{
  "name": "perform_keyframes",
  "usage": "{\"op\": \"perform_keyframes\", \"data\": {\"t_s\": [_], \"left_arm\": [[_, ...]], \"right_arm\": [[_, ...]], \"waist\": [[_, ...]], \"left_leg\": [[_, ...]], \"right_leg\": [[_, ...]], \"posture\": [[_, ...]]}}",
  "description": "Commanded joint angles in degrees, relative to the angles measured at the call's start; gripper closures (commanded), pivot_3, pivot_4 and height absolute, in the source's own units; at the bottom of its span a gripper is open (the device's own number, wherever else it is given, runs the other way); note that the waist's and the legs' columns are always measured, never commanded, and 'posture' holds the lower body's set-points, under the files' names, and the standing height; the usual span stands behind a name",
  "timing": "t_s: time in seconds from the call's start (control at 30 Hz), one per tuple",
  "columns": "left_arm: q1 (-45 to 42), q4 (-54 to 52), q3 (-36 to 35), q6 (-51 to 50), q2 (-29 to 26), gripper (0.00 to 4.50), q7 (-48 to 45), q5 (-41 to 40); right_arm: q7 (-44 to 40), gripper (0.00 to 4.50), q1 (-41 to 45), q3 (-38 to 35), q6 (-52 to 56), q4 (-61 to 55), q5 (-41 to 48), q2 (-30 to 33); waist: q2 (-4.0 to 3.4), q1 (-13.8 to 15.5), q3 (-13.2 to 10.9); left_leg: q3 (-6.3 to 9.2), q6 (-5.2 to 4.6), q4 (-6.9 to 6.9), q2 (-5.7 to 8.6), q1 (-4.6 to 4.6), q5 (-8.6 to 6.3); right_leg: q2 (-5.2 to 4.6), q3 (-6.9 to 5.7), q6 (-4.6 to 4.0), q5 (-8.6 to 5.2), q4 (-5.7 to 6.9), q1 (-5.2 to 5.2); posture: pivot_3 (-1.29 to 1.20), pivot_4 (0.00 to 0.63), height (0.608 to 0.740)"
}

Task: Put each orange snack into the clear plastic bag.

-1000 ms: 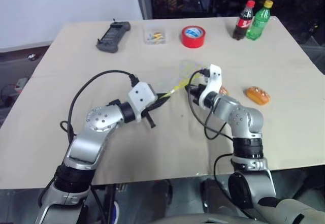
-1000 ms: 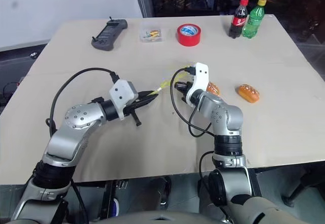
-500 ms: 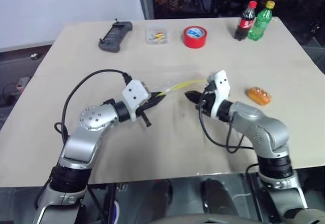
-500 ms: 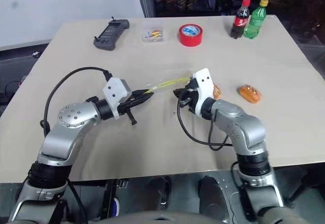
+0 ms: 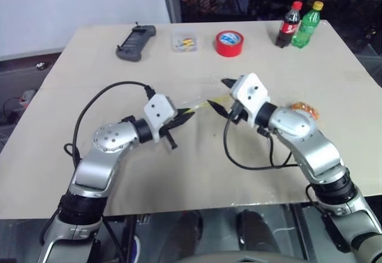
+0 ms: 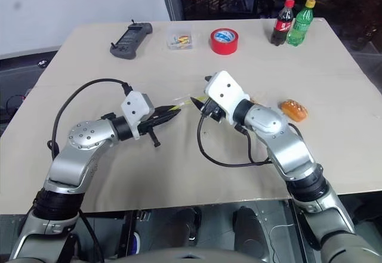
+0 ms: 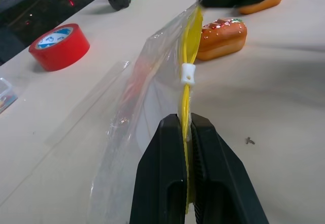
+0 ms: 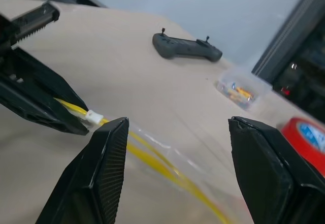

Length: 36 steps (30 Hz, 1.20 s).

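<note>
Left gripper [image 7: 189,132] pinches the bag [image 7: 147,97] by its yellow seal, above the table. Right gripper [image 8: 172,148] wide, empty. Snacks [image 7: 221,37] lie beyond. Advice: keep bag mouth steady, taut.

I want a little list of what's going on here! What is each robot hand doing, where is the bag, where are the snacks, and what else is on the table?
left gripper: shut on the yellow seal strip of the clear plastic bag, holding it up off the table
right gripper: open, at the bag's other end, gripping nothing
orange snacks: both outside the bag, on the table; one close behind the bag, one further right
far edge of table: black controller, small clear box, red tape roll, two bottles
</note>
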State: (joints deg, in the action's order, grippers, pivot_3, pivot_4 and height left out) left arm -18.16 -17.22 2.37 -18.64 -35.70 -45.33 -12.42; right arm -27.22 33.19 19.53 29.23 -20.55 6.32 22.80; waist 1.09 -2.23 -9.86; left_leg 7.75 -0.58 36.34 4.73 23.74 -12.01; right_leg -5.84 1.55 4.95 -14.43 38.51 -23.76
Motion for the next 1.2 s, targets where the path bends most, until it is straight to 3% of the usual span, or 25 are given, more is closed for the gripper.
{"op": "perform_keyframes", "data": {"t_s": [0.03,0.23,0.6,0.9,1.2], "left_arm": [[-0.5,-1.8,-0.3,1.3,-0.8,4.50,-0.2,0.4],[0.3,-3.0,-0.2,1.8,-1.1,4.50,-0.3,0.7],[0.8,-2.8,0.5,3.0,-1.5,4.50,-0.8,1.5],[1.3,-3.3,0.9,5.0,-1.6,4.50,-2.1,1.8],[2.6,-4.4,0.9,4.7,-1.8,4.50,-2.9,1.6]], "right_arm": [[-1.7,1.32,1.9,1.3,-3.8,1.2,-3.7,0.6],[-2.2,1.32,2.3,1.2,-4.5,3.4,-6.3,-0.6],[-4.0,1.32,1.7,-3.2,1.8,1.5,-1.6,-4.3],[-3.3,1.32,1.9,-2.7,3.6,2.5,-2.6,-3.7],[5.8,1.32,1.6,-5.0,5.4,11.4,-8.3,-7.4]], "waist": [[0.00,0.0,0.0],[0.00,0.0,0.0],[0.00,0.0,0.0],[0.00,0.0,0.0],[-0.01,0.1,0.0]], "left_leg": [[-0.01,0.00,0.00,0.01,0.00,0.00],[0.01,0.00,0.00,0.01,0.00,0.00],[0.02,0.00,0.00,0.01,0.00,0.00],[0.01,0.00,0.00,0.00,0.00,0.00],[0.00,0.00,-0.01,0.00,0.01,0.00]], "right_leg": [[-0.01,0.01,0.00,0.00,-0.01,0.00],[0.00,0.00,0.00,0.00,-0.01,0.00],[0.00,0.00,0.00,0.00,-0.01,0.00],[0.00,0.00,-0.01,0.00,0.00,0.00],[0.01,0.02,-0.02,0.01,0.02,-0.02]], "posture": [[0.00,0.150,0.740],[0.00,0.150,0.740],[0.00,0.150,0.740],[0.00,0.150,0.740],[0.00,0.150,0.740]]}}
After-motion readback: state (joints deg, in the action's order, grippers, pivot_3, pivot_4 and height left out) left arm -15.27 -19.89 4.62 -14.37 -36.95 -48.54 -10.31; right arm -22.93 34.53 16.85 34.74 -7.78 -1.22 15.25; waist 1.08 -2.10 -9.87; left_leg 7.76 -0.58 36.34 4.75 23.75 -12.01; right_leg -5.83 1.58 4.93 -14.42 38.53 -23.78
